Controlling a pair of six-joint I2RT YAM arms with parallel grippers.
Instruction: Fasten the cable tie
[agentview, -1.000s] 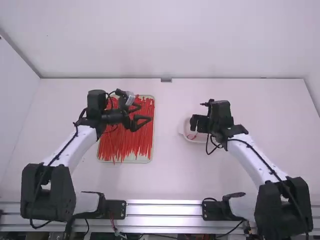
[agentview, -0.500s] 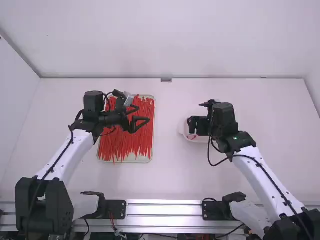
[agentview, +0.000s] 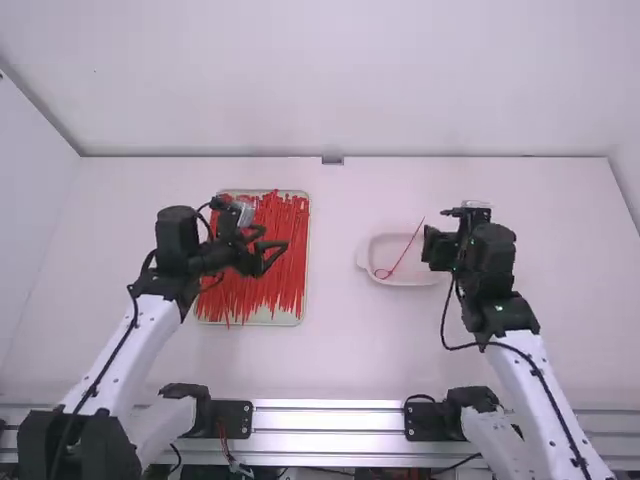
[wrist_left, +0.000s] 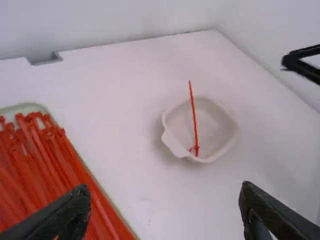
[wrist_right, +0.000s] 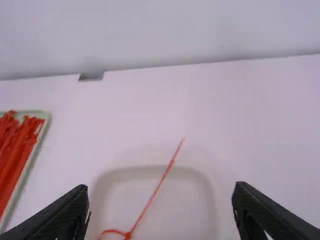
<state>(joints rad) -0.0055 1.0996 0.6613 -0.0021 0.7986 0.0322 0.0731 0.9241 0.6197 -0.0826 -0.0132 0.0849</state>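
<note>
A red cable tie (agentview: 398, 258) lies in the small white bowl (agentview: 372, 252), its loop near the front rim and its tail sticking out over the back edge; it shows also in the left wrist view (wrist_left: 193, 120) and the right wrist view (wrist_right: 155, 192). A heap of loose red cable ties (agentview: 262, 262) fills the pale tray (agentview: 297, 319). My left gripper (agentview: 262, 252) hovers open above the tray. My right gripper (agentview: 432, 247) stands open just right of the bowl, nothing between its fingers.
The bowl (wrist_left: 175, 142) sits on the white table between the two arms. A grey notch (agentview: 332, 159) marks the table's back edge. White walls close the table at back and left. A metal rail runs along the front.
My right gripper has drawn back to the right, off the bowl, leaving the looped tie in it. My left gripper has pulled back and slightly left over the tray.
</note>
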